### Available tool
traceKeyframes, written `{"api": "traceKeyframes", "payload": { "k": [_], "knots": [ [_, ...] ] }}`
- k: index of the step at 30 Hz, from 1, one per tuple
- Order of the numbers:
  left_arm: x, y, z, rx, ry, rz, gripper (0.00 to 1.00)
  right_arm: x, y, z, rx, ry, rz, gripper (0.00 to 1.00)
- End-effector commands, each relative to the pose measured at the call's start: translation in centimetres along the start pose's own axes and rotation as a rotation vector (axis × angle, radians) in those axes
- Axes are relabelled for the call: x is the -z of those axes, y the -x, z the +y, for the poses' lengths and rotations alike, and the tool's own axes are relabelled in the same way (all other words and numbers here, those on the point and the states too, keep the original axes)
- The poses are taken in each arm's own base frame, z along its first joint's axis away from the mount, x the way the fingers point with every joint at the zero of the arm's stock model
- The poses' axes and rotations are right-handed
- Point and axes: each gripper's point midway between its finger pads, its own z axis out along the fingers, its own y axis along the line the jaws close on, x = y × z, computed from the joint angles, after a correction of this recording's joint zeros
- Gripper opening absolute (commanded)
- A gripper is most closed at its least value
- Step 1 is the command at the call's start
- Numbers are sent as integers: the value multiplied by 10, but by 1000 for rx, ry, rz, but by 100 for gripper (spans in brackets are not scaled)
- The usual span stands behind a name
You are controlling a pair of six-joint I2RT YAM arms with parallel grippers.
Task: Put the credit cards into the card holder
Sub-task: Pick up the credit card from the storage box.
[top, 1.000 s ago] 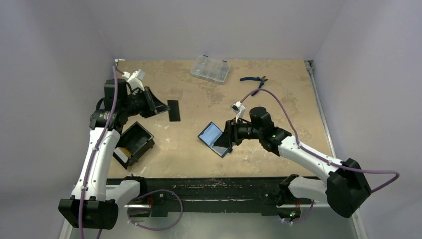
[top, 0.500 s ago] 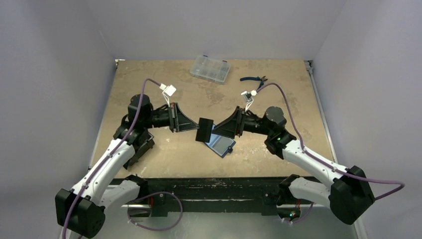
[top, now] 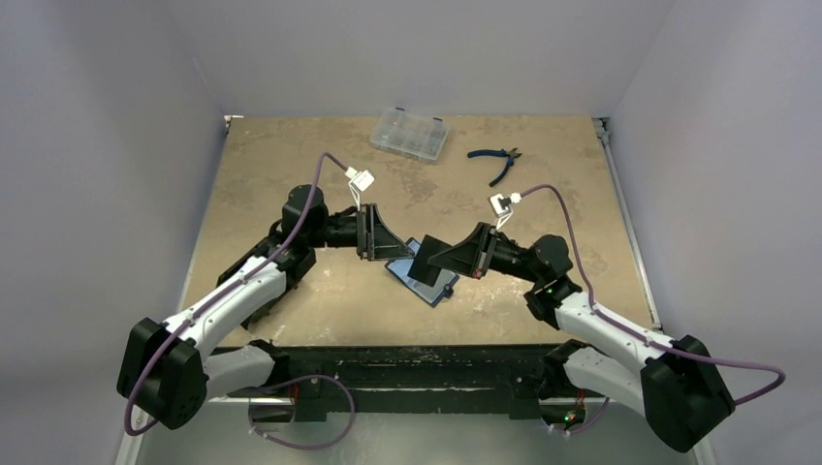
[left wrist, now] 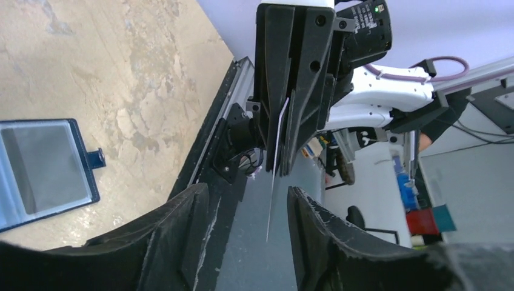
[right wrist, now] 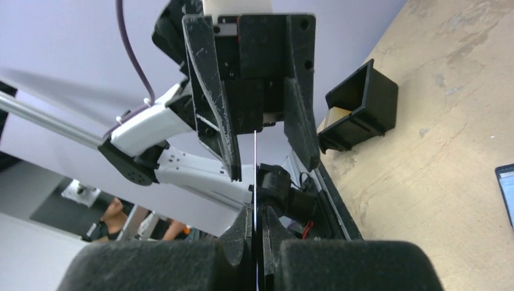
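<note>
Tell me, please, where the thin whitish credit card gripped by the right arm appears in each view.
Top external: thin flat credit card, seen dark, at centre.
Left wrist: white edge, centre.
Right wrist: thin vertical line, centre.
Shared landmark: open navy-blue folding card holder.

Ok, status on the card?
Left gripper open. Right gripper shut on credit card, midair. Card holder lies open below. Nothing in the way.

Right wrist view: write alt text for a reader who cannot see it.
The right gripper is shut on a credit card seen edge-on. Facing it, the left gripper stands open around the card's far end; a black open-topped box sits on the table beyond.
</note>
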Motion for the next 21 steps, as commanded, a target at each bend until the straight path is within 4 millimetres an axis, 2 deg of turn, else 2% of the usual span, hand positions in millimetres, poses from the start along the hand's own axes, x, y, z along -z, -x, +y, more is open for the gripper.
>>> {"api": "traceKeyframes", "payload": {
  "k": [1, 3, 5, 9, 10, 11, 12, 13, 15, 17, 18, 19, 21],
  "knots": [
    [-2, 4, -11, -18, -73, -37, 56, 13, 20, 21, -9, 113, -108, 0],
    [-6, 0, -19, -24, -111, -27, 56, 14, 22, 21, -9, 125, -106, 0],
    [-16, -8, -17, -20, -109, 11, 54, 13, 23, 23, -10, 146, -108, 0],
    [-30, -10, -21, -24, -149, 23, 39, 10, 21, 21, -37, 169, -87, 0],
    [-31, -9, -21, -23, -154, 22, 32, 10, 20, 21, -46, 176, -83, 0],
    [-33, -10, -19, -20, -145, 29, 22, 10, 18, 19, -58, 171, -77, 0],
    [-35, -8, -12, -27, -110, 29, 9, 10, 17, 15, -66, 159, -71, 0],
    [-36, -9, -2, -34, -56, 49, 0, 9, 15, 9, -73, 133, -59, 0],
    [-34, -9, 23, -69, 79, 86, 0, 8, 10, -23, -119, -6, -39, 22],
    [-22, -9, 52, -50, 205, 129, 0, 15, 3, -73, -144, -245, -12, 48],
    [-13, -6, 64, -32, 253, 137, 0, 22, -2, -95, -132, -357, 9, 57],
    [-3, -3, 80, -18, 302, 137, 0, 30, -8, -113, -116, -444, 42, 64],
    [19, -2, 112, 22, 421, 162, 0, 39, -17, -135, -66, -543, 114, 70]
  ]
}}
